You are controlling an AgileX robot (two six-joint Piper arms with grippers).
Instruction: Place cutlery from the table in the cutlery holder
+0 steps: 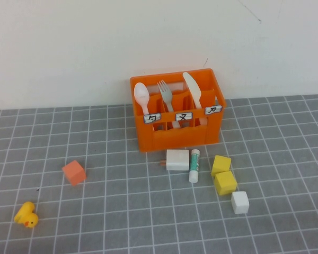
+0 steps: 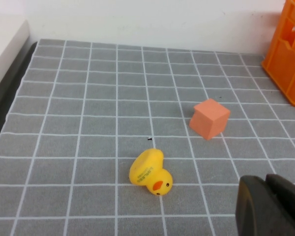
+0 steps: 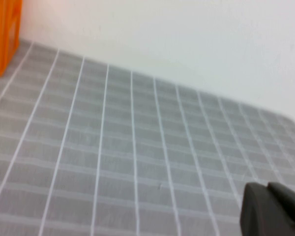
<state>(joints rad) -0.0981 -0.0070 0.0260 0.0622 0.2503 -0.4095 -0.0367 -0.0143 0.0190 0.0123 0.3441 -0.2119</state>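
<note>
The orange cutlery holder stands on the grey-tiled tabletop by the wall, the pale spoon, grey fork and cream knife upright in three compartments side by side. Only the high view shows them, plus a white block, a glue stick, two yellow cubes and a white cube in front of the holder. Neither arm appears there. The left pincer shows in its wrist view near a rubber duck and a small orange cube; the right pincer hangs over bare tiles. Both are shut.
</note>
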